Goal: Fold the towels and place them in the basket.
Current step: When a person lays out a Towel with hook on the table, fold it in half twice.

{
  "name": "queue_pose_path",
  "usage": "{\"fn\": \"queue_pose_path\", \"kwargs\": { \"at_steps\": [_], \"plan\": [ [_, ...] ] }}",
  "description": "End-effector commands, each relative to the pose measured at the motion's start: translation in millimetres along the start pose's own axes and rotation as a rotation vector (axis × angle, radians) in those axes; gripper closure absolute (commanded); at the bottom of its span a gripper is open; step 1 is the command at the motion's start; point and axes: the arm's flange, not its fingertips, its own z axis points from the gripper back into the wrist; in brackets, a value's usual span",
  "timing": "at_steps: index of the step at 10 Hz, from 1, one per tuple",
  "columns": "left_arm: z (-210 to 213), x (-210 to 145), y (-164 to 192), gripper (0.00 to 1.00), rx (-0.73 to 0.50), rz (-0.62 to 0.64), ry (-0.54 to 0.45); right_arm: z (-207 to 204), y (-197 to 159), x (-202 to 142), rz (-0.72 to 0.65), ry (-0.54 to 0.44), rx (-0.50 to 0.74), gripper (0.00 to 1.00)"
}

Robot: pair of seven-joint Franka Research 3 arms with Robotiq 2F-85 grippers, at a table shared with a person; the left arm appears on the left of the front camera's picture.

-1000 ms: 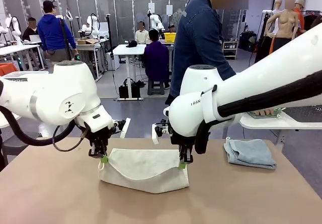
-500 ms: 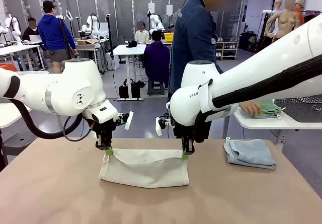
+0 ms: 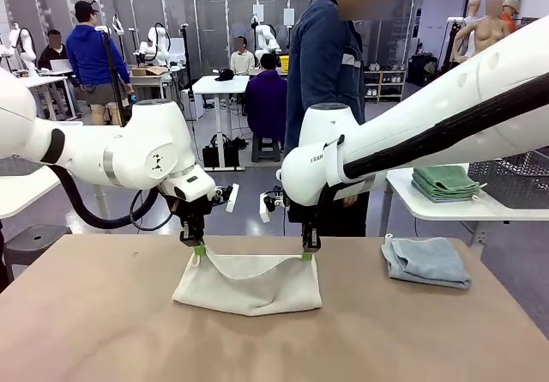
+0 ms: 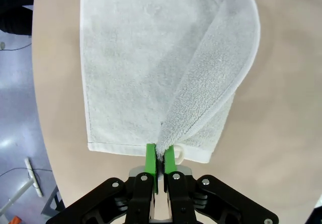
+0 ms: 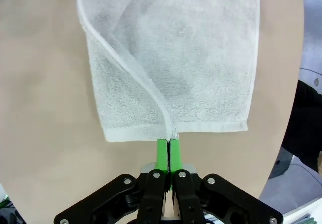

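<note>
While the left gripper [image 3: 199,246] and the right gripper [image 3: 306,251] are each clamped tight on a corner of the cream-white towel [image 3: 249,286], the cloth sags between them near the middle of the table [image 3: 86,330]. It looks to me like a fold in half, nearly laid. The next move calls for lowering both corners evenly onto the hem beneath, then letting go. There's bare tabletop all round. The blue-grey towel [image 3: 426,260] lies well apart towards the right edge, and a person stands just beyond the far edge — mind that side.

Cream towel [image 3: 249,283]: fluffy terry cloth. Blue-grey towel [image 3: 426,260]: soft cloth. Table [image 3: 103,330]: matt, smooth.
</note>
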Motion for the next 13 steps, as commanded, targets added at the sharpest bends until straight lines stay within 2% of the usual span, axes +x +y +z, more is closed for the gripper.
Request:
{"fn": "queue_pose_path", "kwargs": {
  "at_steps": [1,6,13],
  "plan": [
    [-3,3,20,0.93,0.003,0.032,0.032,-5,-20,5,-0.033,0.039,-0.022,0.98],
    [-19,-7,50,0.93,0.009,0.081,0.066,-14,-47,0,-0.050,0.041,-0.051,0.98],
    [-28,-19,65,0.93,0.004,0.156,0.100,-25,-69,-11,-0.107,0.064,-0.065,0.98]
  ]
}}
